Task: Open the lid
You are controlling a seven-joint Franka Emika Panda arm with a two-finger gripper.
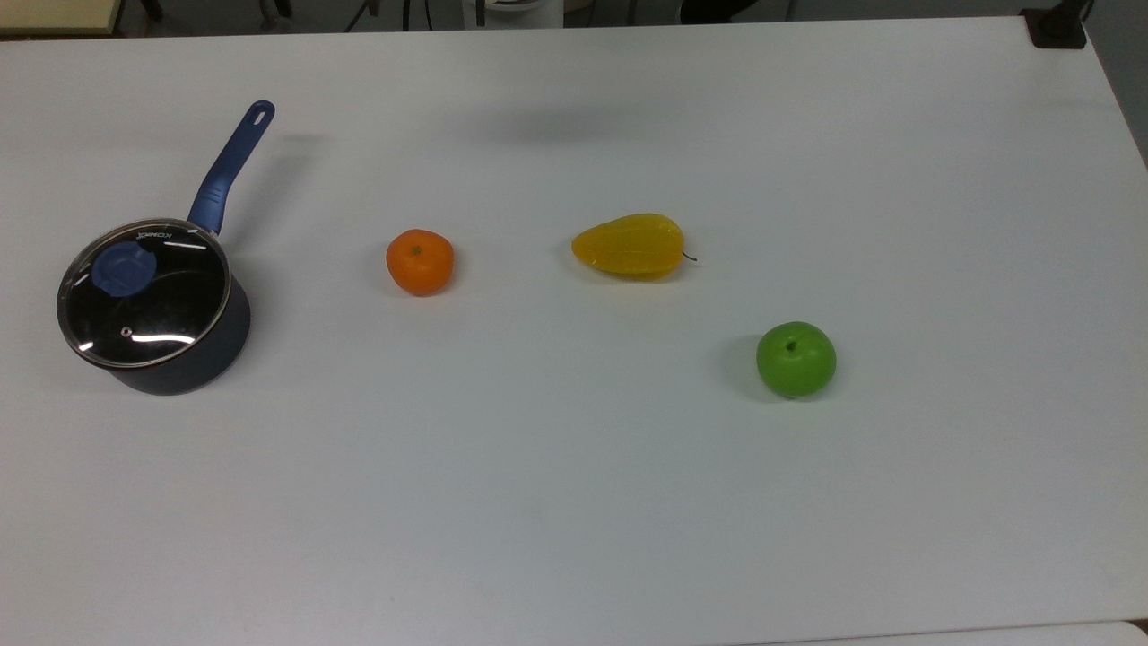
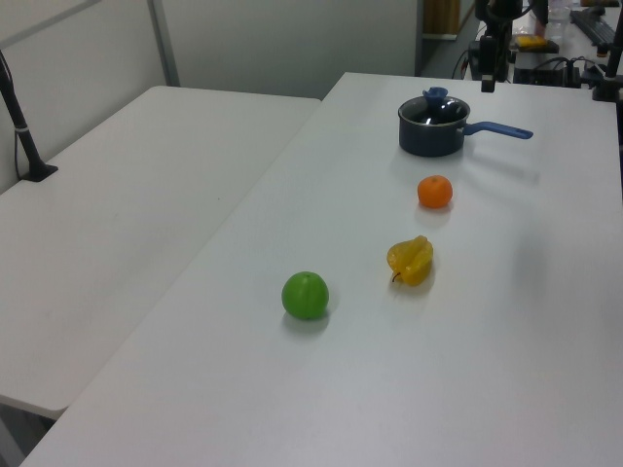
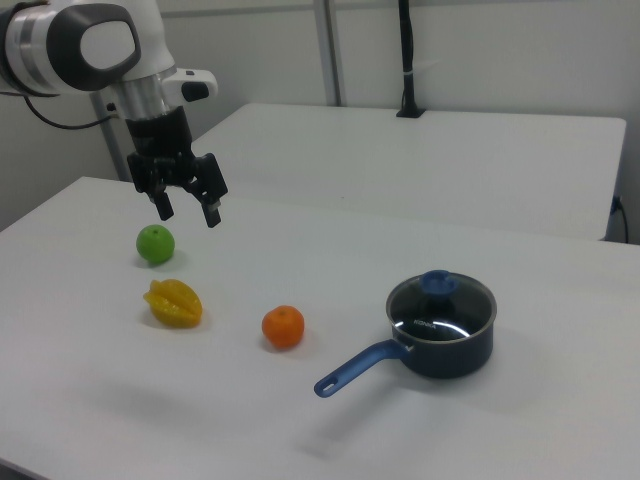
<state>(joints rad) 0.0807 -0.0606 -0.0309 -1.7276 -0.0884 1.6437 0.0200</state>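
The lid (image 1: 148,296) is clear glass with a metal rim and a blue knob (image 1: 124,268). It lies flat on the dark blue saucepan (image 1: 184,363) at the top view's left. The lid (image 3: 441,299) and the saucepan (image 3: 450,350) stand at the right view's right, the lid (image 2: 434,105) far back in the left view. My gripper (image 3: 187,210) hangs open in the air at the right view's upper left, above the fruit and far from the lid, with nothing between its fingers.
On the white table (image 1: 574,502) lie an orange (image 1: 420,261), a yellow starfruit (image 1: 630,246) and a green apple (image 1: 795,359). The pan's long handle (image 1: 232,166) points toward the table's far edge in the top view. A second white table (image 3: 430,160) stands beside.
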